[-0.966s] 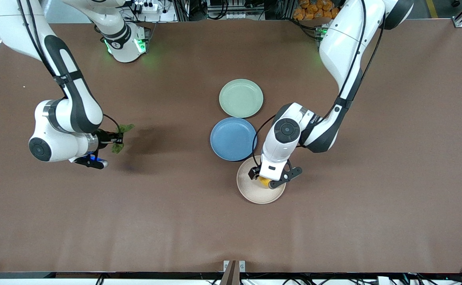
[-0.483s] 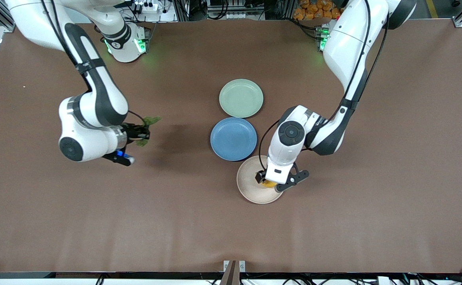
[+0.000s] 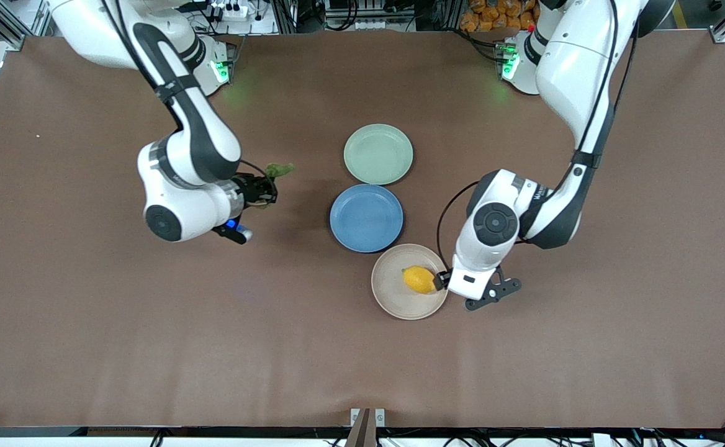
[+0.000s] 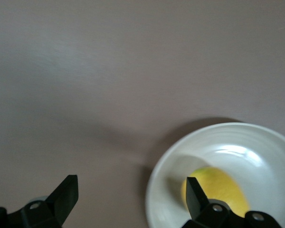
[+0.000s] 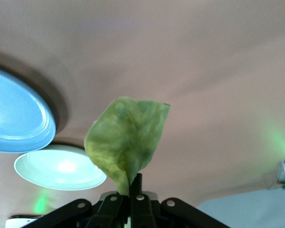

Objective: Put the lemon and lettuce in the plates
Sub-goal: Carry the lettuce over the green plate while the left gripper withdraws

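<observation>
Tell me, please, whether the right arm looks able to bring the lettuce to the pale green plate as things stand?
Probably yes. The right gripper is shut on the lettuce above bare table, and nothing stands between it and the empty pale green plate.

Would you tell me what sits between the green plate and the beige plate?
The blue plate sits between the green plate and the beige plate, which holds the lemon; the front view shows this.

Front cam high, facing both arm bases. Left wrist cam looks down close on the beige plate. Right wrist cam shares the blue plate with front.
</observation>
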